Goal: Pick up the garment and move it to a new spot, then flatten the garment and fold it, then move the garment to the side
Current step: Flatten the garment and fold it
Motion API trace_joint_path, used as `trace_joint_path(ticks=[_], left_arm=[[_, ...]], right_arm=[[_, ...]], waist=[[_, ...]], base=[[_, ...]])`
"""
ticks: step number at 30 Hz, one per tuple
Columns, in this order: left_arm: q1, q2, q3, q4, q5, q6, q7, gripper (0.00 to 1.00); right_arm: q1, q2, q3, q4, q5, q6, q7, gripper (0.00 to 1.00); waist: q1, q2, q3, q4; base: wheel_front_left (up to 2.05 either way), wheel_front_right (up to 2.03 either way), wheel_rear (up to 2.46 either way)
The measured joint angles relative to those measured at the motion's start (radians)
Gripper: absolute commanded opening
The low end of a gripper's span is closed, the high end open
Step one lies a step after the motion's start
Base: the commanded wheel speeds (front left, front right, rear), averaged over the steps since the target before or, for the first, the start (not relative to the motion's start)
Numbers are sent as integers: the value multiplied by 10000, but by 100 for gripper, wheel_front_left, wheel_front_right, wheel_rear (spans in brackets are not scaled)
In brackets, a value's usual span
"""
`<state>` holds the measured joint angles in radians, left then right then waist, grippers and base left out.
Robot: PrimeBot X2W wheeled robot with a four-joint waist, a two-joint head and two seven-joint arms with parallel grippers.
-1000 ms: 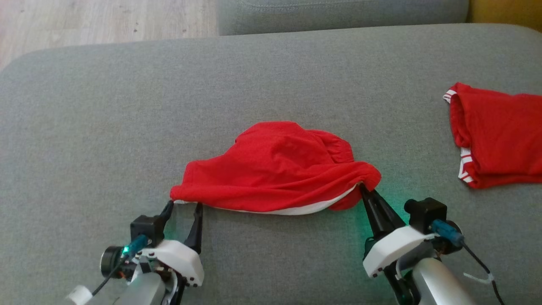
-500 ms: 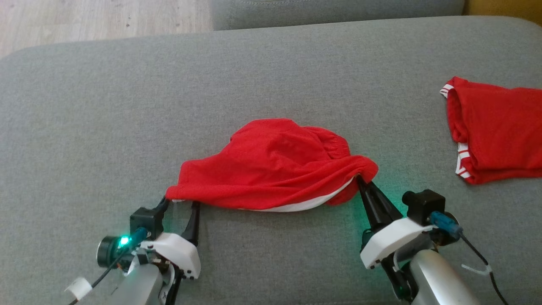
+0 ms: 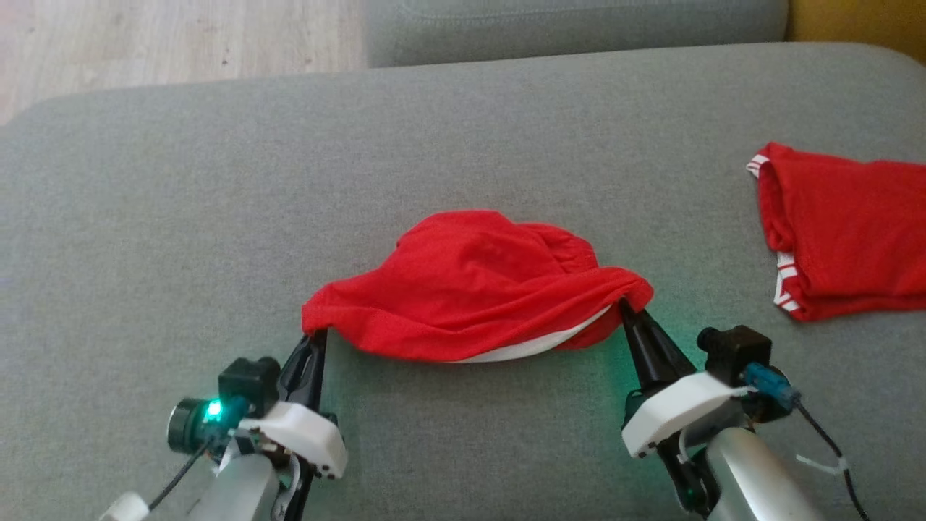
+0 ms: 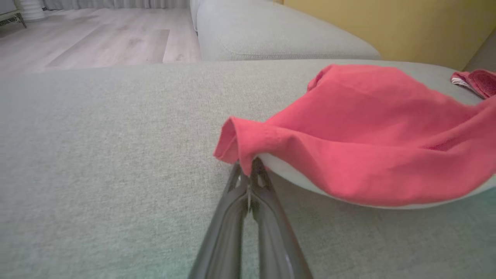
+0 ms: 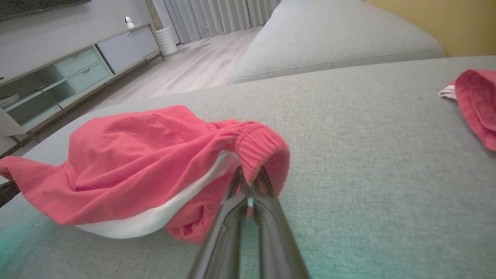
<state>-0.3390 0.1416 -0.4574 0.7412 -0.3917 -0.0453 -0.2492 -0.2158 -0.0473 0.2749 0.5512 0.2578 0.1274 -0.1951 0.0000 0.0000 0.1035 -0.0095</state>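
Red garment clamped at its left corner by the left gripper, its right by the right gripper; both are best lifted evenly

No legible text (none anywhere)

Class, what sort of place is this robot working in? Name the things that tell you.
Probably a home living room: a grey sofa cushion, a pale wood floor beside it, and a low cabinet with drawers near long curtains.
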Motion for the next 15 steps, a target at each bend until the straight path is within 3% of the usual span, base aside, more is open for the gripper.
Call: trace_joint_path(ticks=[8, 15], left_arm=[[1048, 305, 397, -1877, 234, -94, 0, 0], [1697, 667, 464, -3680, 305, -222, 21, 0]], right_arm=[[70, 0, -326, -468, 336, 0, -82, 0], [578, 0, -646, -1730, 564, 0, -86, 0]], waist=[[-1, 0, -517, 134], [-1, 0, -1023, 168]], base=[[0, 0, 0], [0, 0, 0]])
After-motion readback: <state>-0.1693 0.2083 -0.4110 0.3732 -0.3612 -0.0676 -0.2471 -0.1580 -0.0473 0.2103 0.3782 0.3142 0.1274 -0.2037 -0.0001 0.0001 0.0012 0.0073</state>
